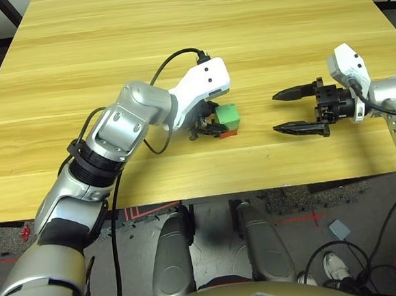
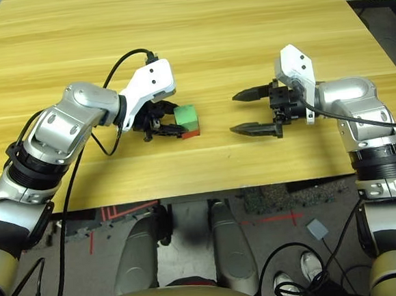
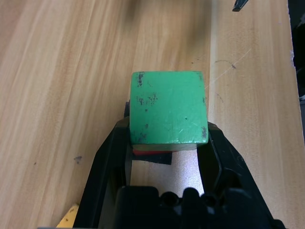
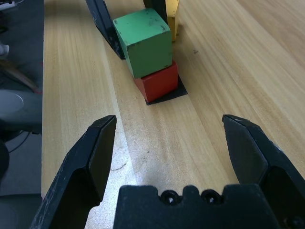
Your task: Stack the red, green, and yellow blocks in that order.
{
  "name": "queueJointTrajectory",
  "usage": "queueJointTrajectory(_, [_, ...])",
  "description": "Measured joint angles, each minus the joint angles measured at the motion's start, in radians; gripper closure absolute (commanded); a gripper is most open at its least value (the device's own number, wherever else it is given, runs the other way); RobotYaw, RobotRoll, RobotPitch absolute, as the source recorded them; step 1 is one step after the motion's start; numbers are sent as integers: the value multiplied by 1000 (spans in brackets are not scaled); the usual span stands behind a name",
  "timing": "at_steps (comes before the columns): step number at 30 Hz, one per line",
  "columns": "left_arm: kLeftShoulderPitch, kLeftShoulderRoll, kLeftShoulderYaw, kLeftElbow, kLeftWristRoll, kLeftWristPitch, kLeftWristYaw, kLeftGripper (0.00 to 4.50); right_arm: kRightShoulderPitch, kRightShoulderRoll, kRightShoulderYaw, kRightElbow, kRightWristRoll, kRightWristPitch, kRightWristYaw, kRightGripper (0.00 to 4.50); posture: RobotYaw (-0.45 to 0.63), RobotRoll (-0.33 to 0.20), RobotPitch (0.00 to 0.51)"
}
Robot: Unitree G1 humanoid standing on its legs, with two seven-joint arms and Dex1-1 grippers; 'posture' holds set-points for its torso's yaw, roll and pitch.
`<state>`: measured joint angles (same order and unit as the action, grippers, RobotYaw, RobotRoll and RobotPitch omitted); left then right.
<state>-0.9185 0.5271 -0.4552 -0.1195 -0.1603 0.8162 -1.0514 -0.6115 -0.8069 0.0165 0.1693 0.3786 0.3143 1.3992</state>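
The green block (image 1: 228, 115) sits on top of the red block (image 1: 228, 133), near the front edge of the wooden surface (image 1: 176, 40) and a little left of its middle. The red block rests on a flat black square patch (image 4: 164, 98), whose dark edge shows around the block's base in the right wrist view. The green block is not quite square over the red one; its faces are scuffed with small dark marks. The left claw (image 1: 210, 126) reaches in from the left, its two black fingers (image 3: 112, 152) closed tight against opposite sides of the green block, so that it has hold of that block while the block rests on the red one. The yellow block (image 4: 171, 16) stands just beyond the stack as seen from the right wrist, close beside the left claw; whether it touches the stack cannot be told. To the right of the stack, well apart from it, the right claw (image 1: 298, 110) hangs above the surface with its fingers spread wide, pointing left toward the blocks and holding nothing. Farther back, the surface stretches away in pale wood grain.
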Motion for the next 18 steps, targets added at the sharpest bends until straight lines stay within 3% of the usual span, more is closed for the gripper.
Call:
queueJointTrajectory(7, [9,7,5,30,1,-59,1,2438,8,-1,0,0,6,6,-2,0,52,26,256])
queueJointTrajectory(8, [11,7,7,29,1,-59,2,1715,8,-1,0,-1,7,6,-2,0,57,25,255])
queueJointTrajectory(13, [15,33,22,-17,-16,-41,-18,40,8,-1,0,-1,7,6,-2,0,69,21,255])
queueJointTrajectory(16, [-2,105,48,-47,-46,-64,-91,40,7,-2,0,-1,8,6,1,0,76,15,255])
queueJointTrajectory(18, [-21,192,72,-42,-52,-109,-162,40,1,-4,0,0,9,7,3,0,81,13,253])
